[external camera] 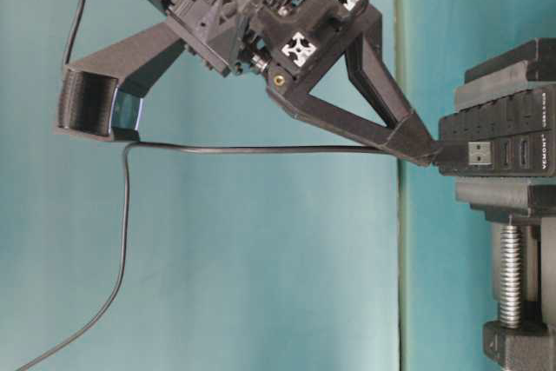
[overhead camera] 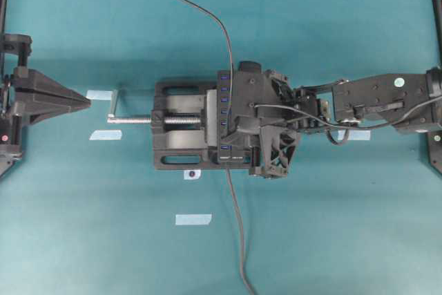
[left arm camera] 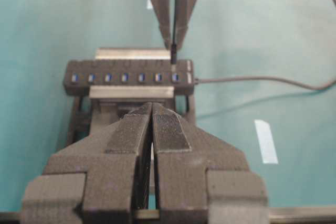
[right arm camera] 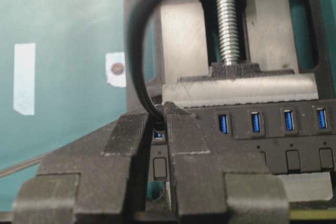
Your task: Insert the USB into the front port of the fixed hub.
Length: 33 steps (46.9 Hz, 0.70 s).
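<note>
Both grippers closed: right gripper (right arm camera: 157, 129) pinches USB (left arm camera: 172, 55) w/ plug over hub (left arm camera: 131, 77) end port; left gripper (left arm camera: 152, 129) empty, parked.

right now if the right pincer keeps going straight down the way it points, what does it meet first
Most likely the USB hub itself. The right pincer is shut on the USB plug, whose tip sits right over the end port, so the plug would enter or bump that port first. Exact alignment is hard to judge.

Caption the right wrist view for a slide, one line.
Right gripper pinches the USB over the end port of the fixed hub, clamped in the vise.
</note>
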Available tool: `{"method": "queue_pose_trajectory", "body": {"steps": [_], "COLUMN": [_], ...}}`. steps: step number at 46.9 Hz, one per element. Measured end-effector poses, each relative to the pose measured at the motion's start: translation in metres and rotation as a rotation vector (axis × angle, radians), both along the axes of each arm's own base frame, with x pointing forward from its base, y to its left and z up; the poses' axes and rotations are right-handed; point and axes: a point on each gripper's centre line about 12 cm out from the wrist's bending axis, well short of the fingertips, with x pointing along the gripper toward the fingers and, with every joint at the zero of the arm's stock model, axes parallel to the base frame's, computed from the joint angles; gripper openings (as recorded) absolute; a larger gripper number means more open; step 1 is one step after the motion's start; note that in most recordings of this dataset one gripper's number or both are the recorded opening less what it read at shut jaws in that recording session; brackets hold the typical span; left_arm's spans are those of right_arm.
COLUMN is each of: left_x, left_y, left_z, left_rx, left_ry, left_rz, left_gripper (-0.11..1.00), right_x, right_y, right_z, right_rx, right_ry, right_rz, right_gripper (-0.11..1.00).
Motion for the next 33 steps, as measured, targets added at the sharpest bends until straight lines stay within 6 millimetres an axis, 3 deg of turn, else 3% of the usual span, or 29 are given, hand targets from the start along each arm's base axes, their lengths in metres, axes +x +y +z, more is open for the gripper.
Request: {"method": "queue_pose_trajectory", "body": {"steps": [33], "left_x": [0.0001], "left_y": [0.0000], "left_z": [0.0002], "left_rx": [-0.001], "left_ry": [-0.002], "left_rz": [0.000], "left_gripper": [0.00], "right_x": [0.0007], "right_y": [0.0031], "right_z": [-0.0104], "right_rx": [0.002], "right_ry": [0.023], "right_rz": [0.006], "right_gripper": [0.07]}}
